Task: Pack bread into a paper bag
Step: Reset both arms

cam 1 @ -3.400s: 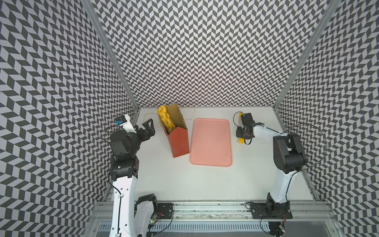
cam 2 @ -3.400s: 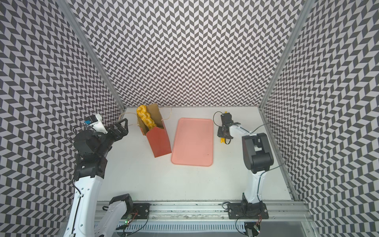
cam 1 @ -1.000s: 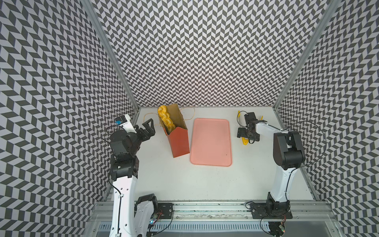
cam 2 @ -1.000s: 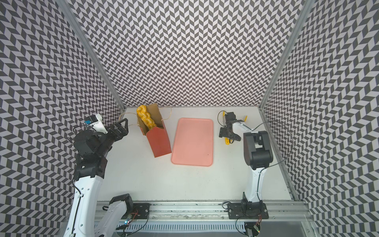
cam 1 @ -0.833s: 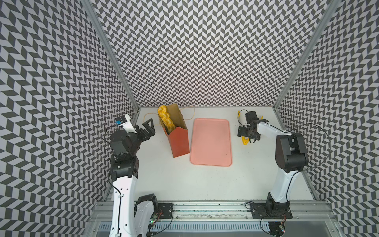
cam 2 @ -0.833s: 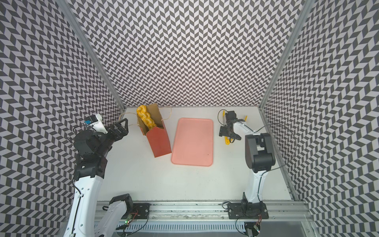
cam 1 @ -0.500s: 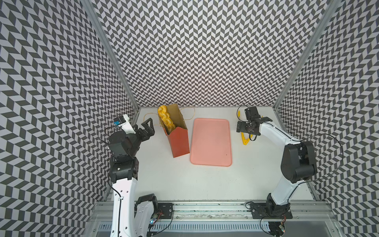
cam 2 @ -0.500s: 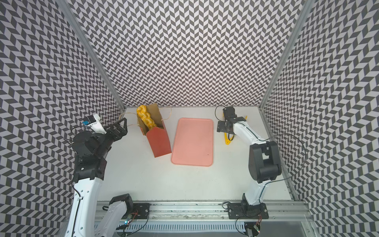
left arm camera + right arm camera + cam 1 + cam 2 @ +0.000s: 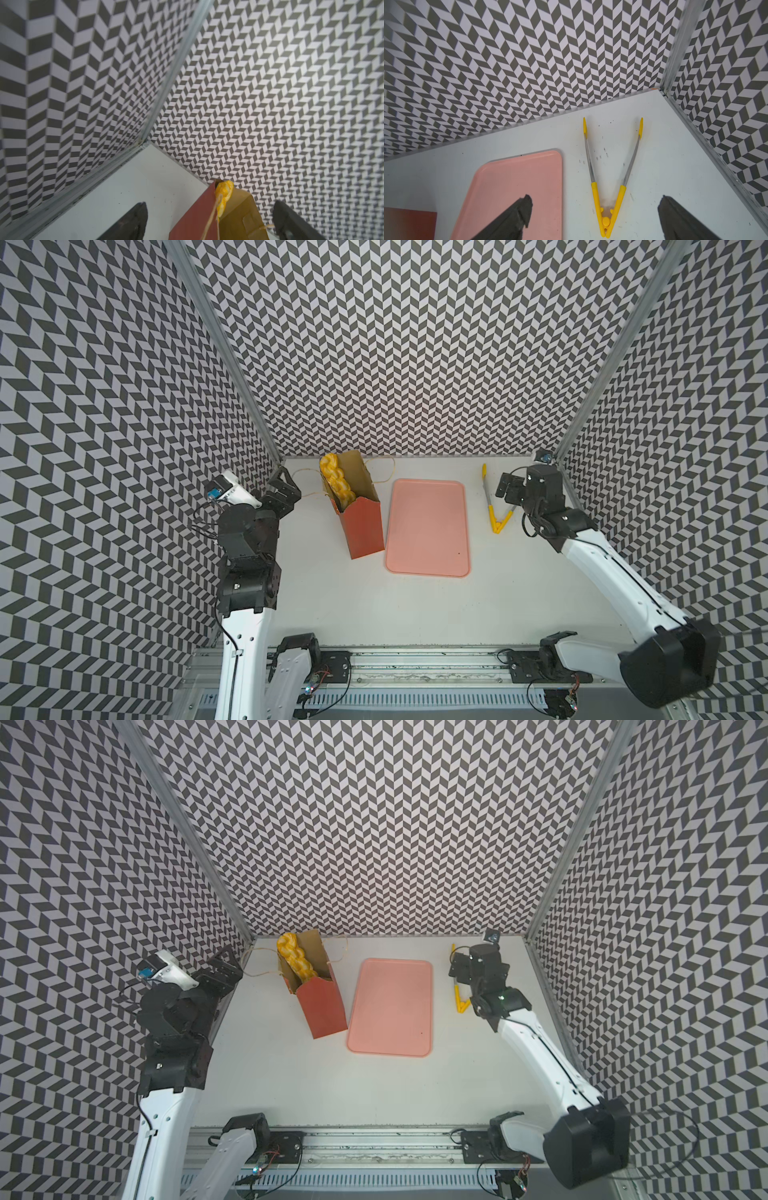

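- A flat pink plastic tray with rounded corners lies on the white table top, about midway between the two arms
- The tall paper bag, red-orange outside and brown kraft inside, stands with its mouth open just beside the tray's long edge on the left arm's side; I cannot tell whether bag and tray touch
- A long braided golden-yellow loaf of bread stands on end inside the bag, leaning on the wall farthest from the tray, its top end poking above the rim
- What else lies deeper in the bag is hidden
- The bag's thin beige twine handles hang loose over the table, one loop on the tray's side and one on the far side
- The left gripper hangs beyond the bag as seen from the tray, apart from it, jaws spread wide with nothing between them
- Metal tongs with yellow tips and yellow handles lie flat on the table near the tray's other long edge, splayed in a V
- The right gripper hovers just beside the tongs, on their side away from the tray, jaws wide apart and gripping nothing
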Controlling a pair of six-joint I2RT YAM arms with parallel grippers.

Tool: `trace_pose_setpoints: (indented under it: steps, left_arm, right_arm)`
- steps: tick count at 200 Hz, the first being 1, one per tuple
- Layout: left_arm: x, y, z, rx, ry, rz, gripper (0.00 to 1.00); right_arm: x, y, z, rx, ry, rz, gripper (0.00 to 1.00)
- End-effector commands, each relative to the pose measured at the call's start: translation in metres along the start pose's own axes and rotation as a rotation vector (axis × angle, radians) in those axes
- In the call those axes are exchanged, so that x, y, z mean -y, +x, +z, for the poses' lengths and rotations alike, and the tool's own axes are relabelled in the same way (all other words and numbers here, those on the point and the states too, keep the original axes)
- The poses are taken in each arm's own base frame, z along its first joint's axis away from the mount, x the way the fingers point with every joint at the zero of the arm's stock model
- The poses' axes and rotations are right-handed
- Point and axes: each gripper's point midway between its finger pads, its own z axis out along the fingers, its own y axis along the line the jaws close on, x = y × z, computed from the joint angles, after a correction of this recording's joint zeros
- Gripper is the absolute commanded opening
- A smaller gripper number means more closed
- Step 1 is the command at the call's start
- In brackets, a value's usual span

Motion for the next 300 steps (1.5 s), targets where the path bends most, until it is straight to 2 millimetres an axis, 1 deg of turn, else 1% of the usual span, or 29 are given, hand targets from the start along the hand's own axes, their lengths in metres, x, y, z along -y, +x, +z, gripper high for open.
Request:
trace_pose_setpoints:
  steps: [1,3,5,8,18,32,42,54,68,89,104,122,137,159,170,187,208,223,239,245,255,271,285,300]
  left_arm:
    - [-0.053,0.017,0.019,0.051,-0.278,-0.011,0.98]
    - [-0.055,0.020,0.021,0.048,-0.285,-0.008,0.98]
    - [-0.057,0.023,0.023,0.044,-0.294,-0.003,0.98]
    - [-0.059,0.027,0.025,0.039,-0.304,0.003,0.98]
    - [-0.067,0.039,0.032,0.036,-0.339,0.030,0.98]
    - [-0.080,0.048,0.035,0.056,-0.398,0.052,0.98]
    - [-0.092,0.051,0.033,0.074,-0.444,0.060,0.98]
    - [-0.107,0.054,0.029,0.100,-0.510,0.072,0.98]
    - [-0.124,0.062,0.027,0.108,-0.584,0.086,0.98]
    - [-0.136,0.077,0.030,0.090,-0.619,0.117,0.98]
    - [-0.142,0.080,0.029,0.088,-0.649,0.128,0.98]
    - [-0.142,0.083,0.033,0.089,-0.630,0.147,0.98]
    - [-0.143,0.098,0.040,0.056,-0.593,0.176,0.98]
    - [-0.140,0.117,0.050,0.008,-0.505,0.245,0.98]
    - [-0.133,0.125,0.054,-0.003,-0.429,0.274,0.98]
    - [-0.113,0.130,0.058,0.004,-0.279,0.346,0.98]
    - [-0.107,0.135,0.057,0.008,-0.218,0.352,0.98]
    - [-0.098,0.144,0.061,-0.011,-0.145,0.385,0.98]
    - [-0.094,0.159,0.066,-0.044,-0.088,0.411,0.98]
    - [-0.094,0.164,0.067,-0.052,-0.072,0.419,0.98]
    - [-0.092,0.172,0.069,-0.066,-0.044,0.432,0.98]
    - [-0.092,0.185,0.072,-0.099,-0.013,0.441,0.98]
    - [-0.089,0.196,0.074,-0.122,0.032,0.449,0.98]
    - [-0.092,0.206,0.077,-0.140,0.039,0.455,0.98]
  right_arm:
    - [0.001,-0.026,-0.018,0.188,-0.036,0.071,0.99]
    - [0.002,-0.027,-0.018,0.192,-0.032,0.072,0.99]
    - [0.015,-0.029,-0.019,0.215,0.039,0.063,0.99]
    - [0.023,-0.030,-0.021,0.231,0.081,0.064,0.99]
    - [0.025,-0.024,-0.019,0.225,0.085,0.062,0.99]
    - [0.025,-0.022,-0.016,0.246,0.084,0.054,0.99]
    - [0.023,-0.018,-0.013,0.254,0.075,0.022,0.99]
    - [0.030,-0.016,-0.012,0.256,0.111,0.021,0.99]
    - [0.036,-0.015,-0.012,0.258,0.143,0.021,0.99]
    - [0.032,-0.016,-0.013,0.270,0.119,0.015,0.99]
    - [0.032,-0.013,-0.012,0.272,0.117,0.010,0.99]
    - [0.031,-0.008,-0.006,0.269,0.114,-0.017,0.99]
    - [0.028,-0.001,0.001,0.253,0.110,-0.050,0.99]
    - [0.035,0.009,0.011,0.225,0.161,-0.055,0.99]
    - [0.038,0.013,0.013,0.221,0.172,-0.051,0.99]
    - [0.037,0.018,0.015,0.229,0.155,-0.045,0.99]
    - [0.040,0.027,0.022,0.218,0.166,-0.069,0.99]
    - [0.041,0.034,0.032,0.188,0.171,-0.098,0.99]
    - [0.041,0.042,0.046,0.137,0.145,-0.125,0.99]
    - [0.041,0.046,0.051,0.119,0.125,-0.134,0.99]
    - [0.034,0.053,0.058,0.084,0.067,-0.186,0.99]
    - [0.037,0.063,0.067,0.069,0.076,-0.197,0.99]
    - [0.036,0.070,0.073,0.069,0.048,-0.201,0.99]
    - [0.034,0.078,0.079,0.082,0.026,-0.209,0.99]
